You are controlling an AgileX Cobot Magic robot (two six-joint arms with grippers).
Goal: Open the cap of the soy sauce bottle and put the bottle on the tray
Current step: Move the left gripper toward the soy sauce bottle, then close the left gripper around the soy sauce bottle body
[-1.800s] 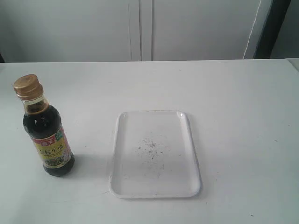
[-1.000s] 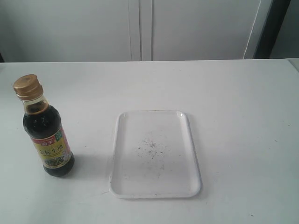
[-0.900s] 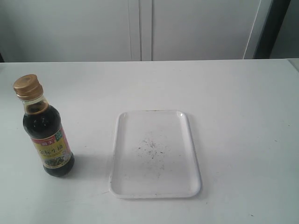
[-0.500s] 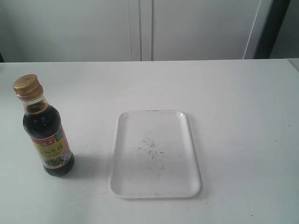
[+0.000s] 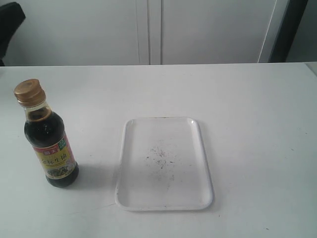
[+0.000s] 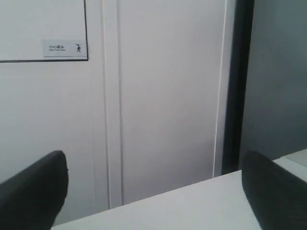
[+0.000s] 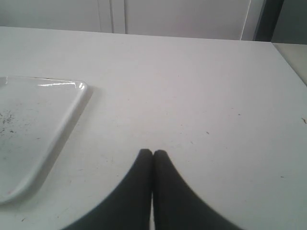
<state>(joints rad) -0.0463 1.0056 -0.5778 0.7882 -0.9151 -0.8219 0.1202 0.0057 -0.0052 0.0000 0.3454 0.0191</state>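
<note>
The soy sauce bottle [image 5: 51, 148] stands upright at the left of the white table, its golden-bronze cap [image 5: 29, 92] closed. To its right the white tray [image 5: 124, 148] lies flat with dark specks in its middle; its corner [image 7: 72, 103] also shows in the right wrist view. My left gripper [image 6: 153, 191] is open, its dark fingers [image 6: 33, 191] spread wide, aimed at the cabinet wall; a dark piece of that arm [image 5: 9, 22] shows at the upper left of the exterior view. My right gripper [image 7: 153, 153] is shut on nothing, above bare table to the right of the tray.
White cabinet doors [image 5: 148, 29] run behind the table's far edge. A dark vertical post [image 5: 287, 29] stands at the back right. The table's right edge [image 7: 283, 52] shows in the right wrist view.
A dark piece of the left arm has come into the exterior view at the upper left corner. Bottle and tray have not moved.
</note>
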